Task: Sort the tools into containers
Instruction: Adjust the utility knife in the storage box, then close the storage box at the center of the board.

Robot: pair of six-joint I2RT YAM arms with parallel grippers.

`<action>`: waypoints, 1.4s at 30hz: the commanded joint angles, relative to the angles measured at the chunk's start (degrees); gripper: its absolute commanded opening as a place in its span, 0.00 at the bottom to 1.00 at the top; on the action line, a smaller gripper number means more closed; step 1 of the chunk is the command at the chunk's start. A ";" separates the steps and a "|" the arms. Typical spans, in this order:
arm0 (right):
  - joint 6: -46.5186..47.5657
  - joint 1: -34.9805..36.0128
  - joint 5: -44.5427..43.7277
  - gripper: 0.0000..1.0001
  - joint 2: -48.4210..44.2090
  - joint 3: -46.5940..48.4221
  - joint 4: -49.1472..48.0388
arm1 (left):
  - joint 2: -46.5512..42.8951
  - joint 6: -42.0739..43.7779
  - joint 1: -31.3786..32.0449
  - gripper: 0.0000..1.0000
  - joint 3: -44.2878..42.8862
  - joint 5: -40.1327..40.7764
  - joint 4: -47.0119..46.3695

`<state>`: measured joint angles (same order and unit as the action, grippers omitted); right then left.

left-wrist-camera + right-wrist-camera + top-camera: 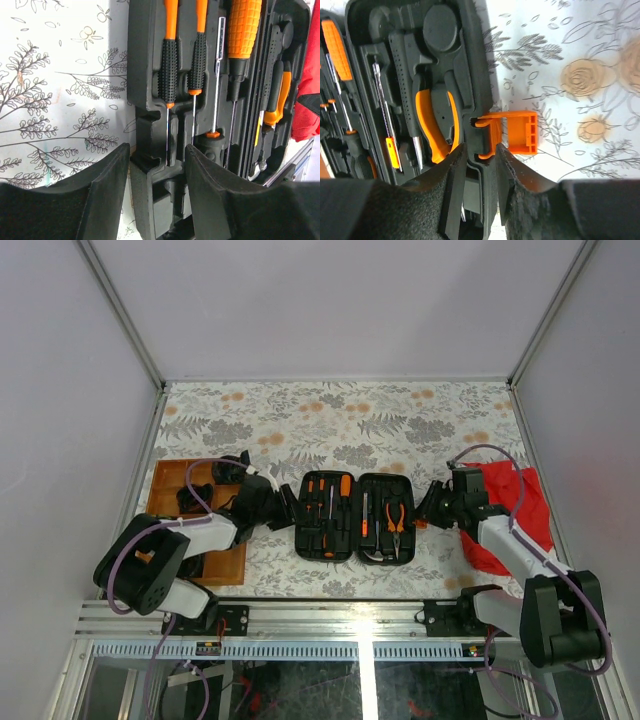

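Note:
The black tool case (355, 517) lies open in the middle of the table with tools seated in both halves. My left gripper (285, 508) is at its left edge; in the left wrist view the gripper (156, 150) is part open around the case's rim (145, 130), next to screwdrivers with orange-and-black handles (170, 55). My right gripper (425, 508) is at the case's right edge; in the right wrist view the gripper (479, 150) straddles the rim just below the orange latch (517, 132), beside orange-handled pliers (432, 125). The wooden tray (165, 490) is at the left.
A red cloth (520, 510) lies on the floral tablecloth (340, 420) behind my right arm. The left arm covers much of the wooden tray. White walls enclose the table on three sides. The near edge is a metal rail (350, 615).

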<state>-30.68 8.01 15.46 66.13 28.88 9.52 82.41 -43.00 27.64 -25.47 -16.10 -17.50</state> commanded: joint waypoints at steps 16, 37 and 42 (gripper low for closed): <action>2.85 -1.27 -0.51 0.20 5.19 4.08 -0.72 | 7.12 -1.36 -0.83 0.47 -1.58 -4.38 -9.63; 3.54 -1.30 9.14 0.17 9.61 1.84 -5.60 | -3.27 -2.51 -0.83 0.47 -2.93 -8.41 -8.72; 3.64 -1.31 9.35 0.16 10.03 1.71 -5.88 | -6.11 -3.10 -0.75 0.47 -3.36 -8.57 -7.60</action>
<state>-26.57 5.82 17.72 75.09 30.85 5.87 78.94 -44.23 25.96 -26.55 -20.05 -20.10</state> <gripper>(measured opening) 0.164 0.470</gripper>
